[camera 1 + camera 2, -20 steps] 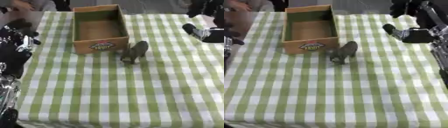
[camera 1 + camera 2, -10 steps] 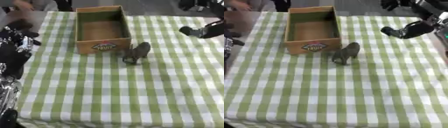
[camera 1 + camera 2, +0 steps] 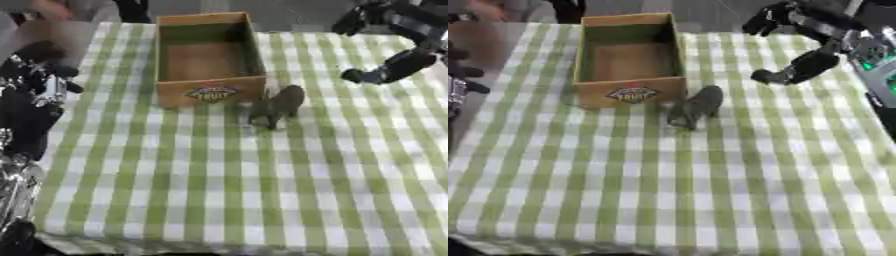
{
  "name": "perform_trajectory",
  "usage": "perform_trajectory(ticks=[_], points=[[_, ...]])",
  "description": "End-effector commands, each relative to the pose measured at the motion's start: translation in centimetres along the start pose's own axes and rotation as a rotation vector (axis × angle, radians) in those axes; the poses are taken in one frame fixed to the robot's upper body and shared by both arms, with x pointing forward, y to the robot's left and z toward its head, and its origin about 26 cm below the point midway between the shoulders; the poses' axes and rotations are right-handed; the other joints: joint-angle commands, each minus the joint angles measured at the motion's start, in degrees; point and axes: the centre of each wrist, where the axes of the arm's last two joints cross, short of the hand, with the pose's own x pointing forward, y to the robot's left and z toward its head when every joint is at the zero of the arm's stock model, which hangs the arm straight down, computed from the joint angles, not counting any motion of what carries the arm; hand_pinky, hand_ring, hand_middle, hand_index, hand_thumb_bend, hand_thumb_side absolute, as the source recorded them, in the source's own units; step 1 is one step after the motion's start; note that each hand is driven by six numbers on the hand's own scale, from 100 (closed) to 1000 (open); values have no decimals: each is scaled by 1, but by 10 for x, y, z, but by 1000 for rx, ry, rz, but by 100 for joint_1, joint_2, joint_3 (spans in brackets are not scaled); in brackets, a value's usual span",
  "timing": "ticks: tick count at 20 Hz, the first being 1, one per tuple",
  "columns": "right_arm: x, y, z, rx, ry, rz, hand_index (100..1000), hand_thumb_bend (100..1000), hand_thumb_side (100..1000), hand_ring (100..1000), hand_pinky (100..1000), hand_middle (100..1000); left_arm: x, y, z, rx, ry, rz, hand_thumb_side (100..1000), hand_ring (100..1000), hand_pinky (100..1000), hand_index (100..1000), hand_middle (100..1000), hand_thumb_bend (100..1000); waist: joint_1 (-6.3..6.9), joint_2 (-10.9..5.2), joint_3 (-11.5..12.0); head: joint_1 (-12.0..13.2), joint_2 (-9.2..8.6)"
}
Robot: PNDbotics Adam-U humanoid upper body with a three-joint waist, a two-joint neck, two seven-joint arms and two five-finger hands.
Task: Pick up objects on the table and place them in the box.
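Observation:
A grey toy animal [image 3: 276, 105] stands upright on the green-and-white checked cloth [image 3: 227, 185], just off the front right corner of the box. The open cardboard box [image 3: 210, 93] has a diamond-shaped label on its front wall, and nothing shows inside it. My right hand [image 3: 833, 37] hangs above the table's far right, open, with the fingers spread toward the box and the thumb [image 3: 791, 71] low. It is to the right of the animal and apart from it. My left hand [image 3: 33, 80] rests at the left edge, open and holding nothing.
A person's blurred hand [image 3: 52, 9] shows at the far left corner beyond the box. The table's left edge runs beside my left arm [image 3: 17, 170]. The cloth spreads wide between the animal and the near edge.
My right hand has come in from the right edge toward the middle of the table, nearer the animal. The whole view has shifted slightly. The animal and the box stand as before.

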Motion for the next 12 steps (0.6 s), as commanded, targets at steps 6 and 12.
perform_trajectory(ticks=[6,12], points=[[-7,13,-27,84,-11,52,856,422,212,802,762,766,6,-1,-3,-18,-23,-2,157,611,515,769,663,100,46,-97,88,-50,34],[-10,25,-39,124,-12,55,853,422,218,805,769,765,6,-2,-4,-22,-25,3,155,611,515,770,664,100,68,-108,137,-54,34]])
